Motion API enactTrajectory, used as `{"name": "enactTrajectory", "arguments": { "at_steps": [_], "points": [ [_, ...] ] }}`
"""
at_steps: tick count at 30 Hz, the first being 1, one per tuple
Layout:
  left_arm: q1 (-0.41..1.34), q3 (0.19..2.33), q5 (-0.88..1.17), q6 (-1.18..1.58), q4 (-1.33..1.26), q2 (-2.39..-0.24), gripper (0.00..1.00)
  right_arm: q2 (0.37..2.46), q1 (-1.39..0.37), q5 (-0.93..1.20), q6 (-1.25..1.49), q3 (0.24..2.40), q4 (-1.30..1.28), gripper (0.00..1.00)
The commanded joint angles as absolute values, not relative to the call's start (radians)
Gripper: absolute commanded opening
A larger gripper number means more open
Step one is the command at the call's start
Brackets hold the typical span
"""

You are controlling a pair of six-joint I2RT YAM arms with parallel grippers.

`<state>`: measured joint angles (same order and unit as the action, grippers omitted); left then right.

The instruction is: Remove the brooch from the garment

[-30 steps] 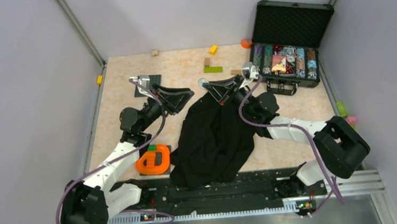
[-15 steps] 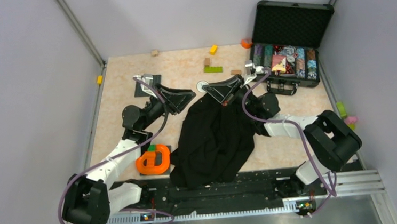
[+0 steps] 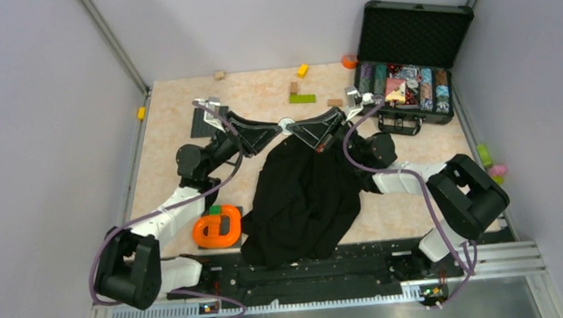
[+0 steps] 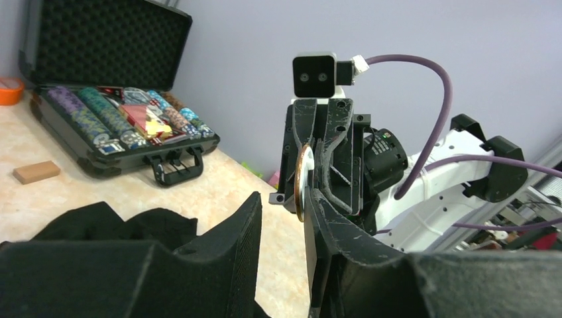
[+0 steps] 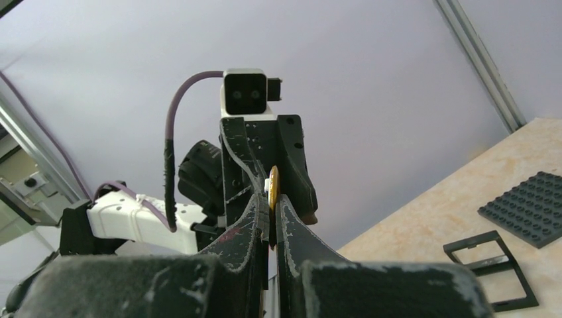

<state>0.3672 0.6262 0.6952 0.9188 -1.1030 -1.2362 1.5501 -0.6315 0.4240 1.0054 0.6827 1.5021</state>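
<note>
Desk [image 3: 162, 142], contents by position.
- Garment [image 3: 304, 195]: at the middle, running to the near edge.
- Left tool [image 3: 275, 130] and right tool [image 3: 297, 129]: tip to tip over the garment's far end.
- Brooch [image 3: 286, 122]: between the two tips, apparently within the right tool's fingers and off the cloth.
- Case [image 3: 409, 80]: far right corner, its lid standing behind it.
- Blocks [image 3: 302, 98]: behind the tools.
- Flat plate [image 3: 201, 122]: far left, beside the left arm.
- Looped piece [image 3: 219, 226]: just left of the garment, towards the front.
</note>
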Motion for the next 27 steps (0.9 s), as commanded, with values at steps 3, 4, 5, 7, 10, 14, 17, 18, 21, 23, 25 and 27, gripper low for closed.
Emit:
{"name": "enactTrajectory", "arguments": {
  "at_steps": [3,4,5,7,10,14,17,18,21,23,25,27],
  "points": [
    [0.364,0.678,0.763,1.002,-1.253,-1.292,0.33,1.579,-0.630,0.442,1.026,0.726,1.580,0.00],
    [0.364,0.681,0.769,1.010,-1.262,-1.298,0.31,1.581,-0.631,0.441,1.026,0.726,1.582,0.00],
    [0.365,0.684,0.777,1.013,-1.265,-1.302,0.25,1.581,-0.632,0.440,1.026,0.726,1.584,0.00],
    [0.365,0.687,0.783,1.015,-1.265,-1.309,0.18,1.583,-0.632,0.440,1.025,0.727,1.584,0.00],
    [0.366,0.696,0.801,1.020,-1.268,-1.316,0.00,1.586,-0.635,0.440,1.024,0.729,1.583,0.00],
    [0.362,0.672,0.781,0.991,-1.274,-1.297,0.00,1.567,-0.631,0.439,0.981,0.726,1.556,0.04],
    [0.362,0.671,0.765,0.896,-1.122,-1.236,0.00,1.502,-0.625,0.442,0.883,0.724,1.413,0.30],
    [0.362,0.669,0.762,0.866,-1.079,-1.218,0.00,1.473,-0.624,0.437,0.839,0.724,1.348,0.36],
    [0.362,0.670,0.742,0.786,-0.968,-1.162,0.00,1.395,-0.622,0.427,0.721,0.728,1.191,0.42],
    [0.362,0.675,0.735,0.747,-0.912,-1.139,0.00,1.360,-0.616,0.442,0.674,0.735,1.119,0.46],
    [0.362,0.682,0.733,0.728,-0.872,-1.129,0.00,1.339,-0.611,0.466,0.635,0.741,1.074,0.54],
    [0.362,0.692,0.742,0.726,-0.846,-1.128,0.00,1.320,-0.611,0.485,0.574,0.747,1.021,0.58]
  ]
}}
